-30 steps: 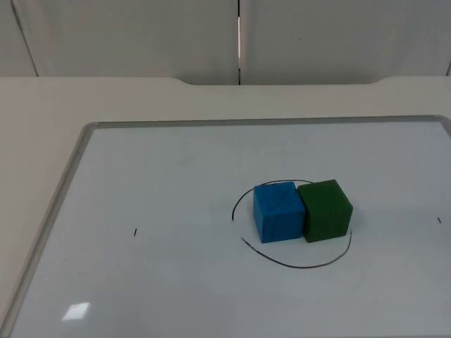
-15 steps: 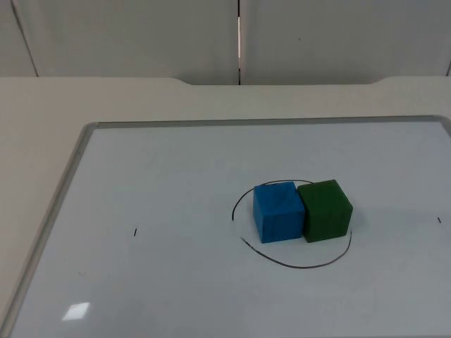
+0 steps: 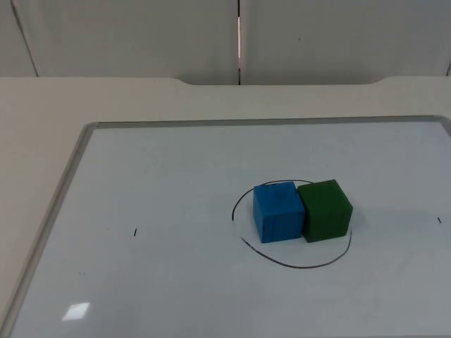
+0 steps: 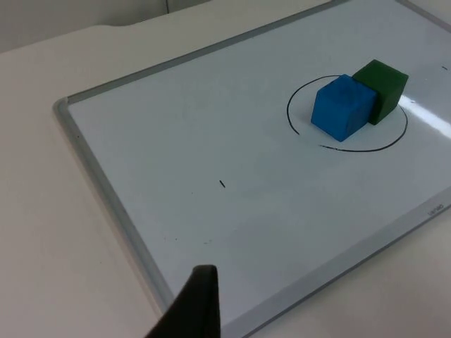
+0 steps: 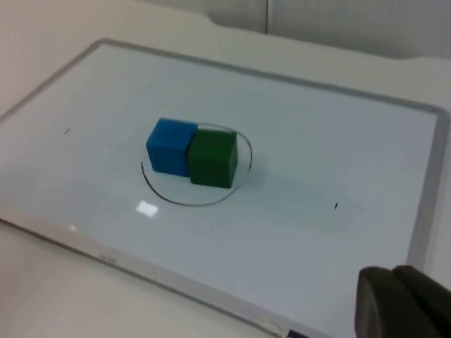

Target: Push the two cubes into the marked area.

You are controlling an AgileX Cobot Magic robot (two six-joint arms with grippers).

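Observation:
A blue cube (image 3: 278,211) and a green cube (image 3: 325,210) stand side by side, touching, inside a black hand-drawn circle (image 3: 296,265) on the whiteboard. The blue cube is on the left, and the green one stands close to the circle's right line. From the left wrist, the blue cube (image 4: 342,107) and green cube (image 4: 382,83) lie far off; my left gripper (image 4: 194,310) waits over the board's near edge. My right gripper (image 5: 402,299) is moving off the board's edge, well away from the blue cube (image 5: 169,146) and green cube (image 5: 213,158).
The whiteboard has a grey frame (image 3: 67,179) and lies on the cream table top (image 3: 42,113). Small black tick marks sit on the board at the left (image 3: 135,232) and the far right (image 3: 439,220). The grey partition wall (image 3: 141,35) stands behind.

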